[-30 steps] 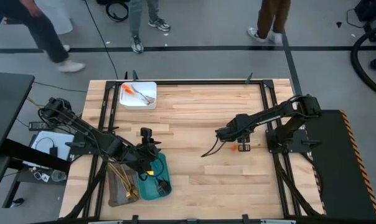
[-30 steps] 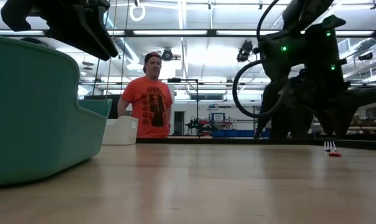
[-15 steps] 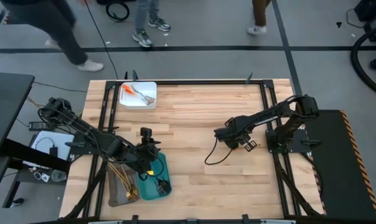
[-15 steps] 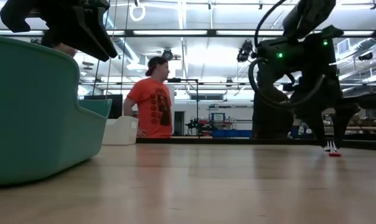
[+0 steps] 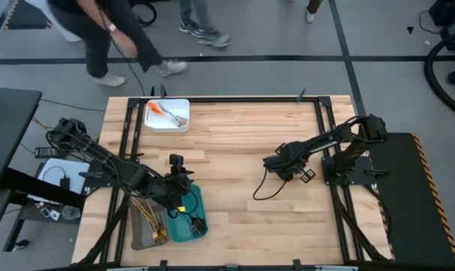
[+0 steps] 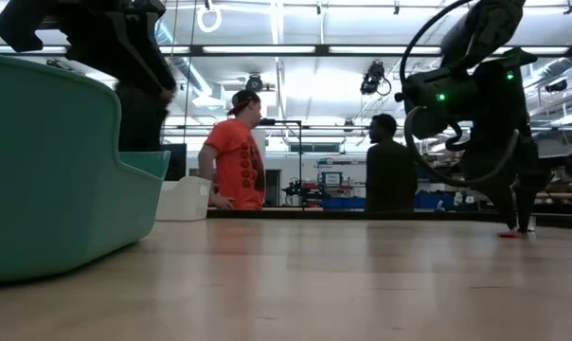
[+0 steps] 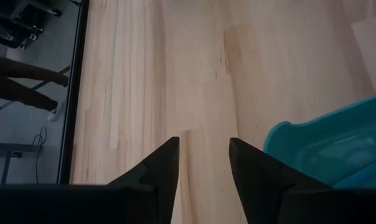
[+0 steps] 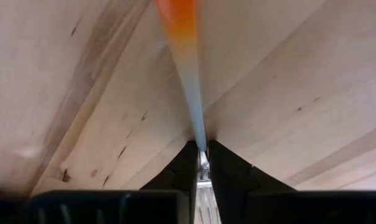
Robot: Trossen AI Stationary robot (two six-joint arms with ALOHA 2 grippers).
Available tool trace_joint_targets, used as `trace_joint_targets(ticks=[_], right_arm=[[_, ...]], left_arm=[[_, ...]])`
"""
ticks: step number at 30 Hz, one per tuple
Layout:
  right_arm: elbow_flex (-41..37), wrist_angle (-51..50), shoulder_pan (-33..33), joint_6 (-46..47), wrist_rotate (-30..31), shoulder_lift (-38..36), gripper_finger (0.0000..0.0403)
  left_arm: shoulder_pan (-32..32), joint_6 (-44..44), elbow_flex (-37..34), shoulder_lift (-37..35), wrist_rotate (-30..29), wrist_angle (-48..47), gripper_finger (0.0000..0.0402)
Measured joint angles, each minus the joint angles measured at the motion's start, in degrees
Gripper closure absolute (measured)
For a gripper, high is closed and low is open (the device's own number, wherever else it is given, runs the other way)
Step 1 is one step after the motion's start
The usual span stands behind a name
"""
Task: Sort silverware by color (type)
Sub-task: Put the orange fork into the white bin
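An orange-handled fork (image 8: 178, 25) lies on the wood at the table's right side. Its orange end (image 6: 507, 233) shows at table level in the low view. My right gripper (image 8: 202, 149) stands over it, pointing steeply down and shut on its silver stem. In the high view this gripper (image 5: 289, 170) hides the fork. My left gripper (image 7: 203, 162) hangs open with nothing between its fingers, over bare wood beside the teal tray (image 7: 337, 149). It sits near the table's front left (image 5: 176, 177). My right gripper pinches the fork's thin silver stem (image 8: 199, 134) between its two fingers (image 8: 182, 165), just below where the orange handle fades to metal. The fingers come from above, pointing steeply down. The handle runs away from them along the wood, and its orange end rests on the table.
A grey tray (image 5: 143, 229) with gold pieces sits left of the teal tray (image 5: 197, 205) at the front left. A white tray (image 5: 181, 124) at the far left holds an orange piece and a silver one. People walk beyond the far edge. Bare wood lies between the arms.
My right gripper has sunk onto the fork, rolled about its own axis, and shut on the fork's stem. Its fingers stood apart around the fork before. People behind the table have walked on.
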Motion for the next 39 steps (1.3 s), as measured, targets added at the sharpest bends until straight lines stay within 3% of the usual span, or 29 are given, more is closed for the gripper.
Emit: trace_joint_targets(ticks=[5,9,20,29,39], right_arm=[[0.0,0.37,0.01,0.27,-0.87,0.02,0.039],[1.28,-0.62,0.03,1.62,-1.68,0.28,0.0391],[7.07,0.89,-1.87,13.05,-13.77,0.37,0.039],[10.6,0.66,-4.75,32.08,-19.83,0.33,0.039],[13.78,7.49,-7.19,52.17,-29.47,0.3,0.0388]], left_arm=[[0.0,-1.21,0.0,0.0,1.28,-0.04,0.0253],[-0.02,-1.28,0.0,0.0,1.53,-0.06,0.0253],[-0.02,-1.26,0.02,0.0,1.53,-0.03,0.0253],[-0.02,-0.55,0.02,0.0,3.04,0.0,0.0253],[-0.02,12.58,0.02,0.0,8.16,0.09,0.0253]])
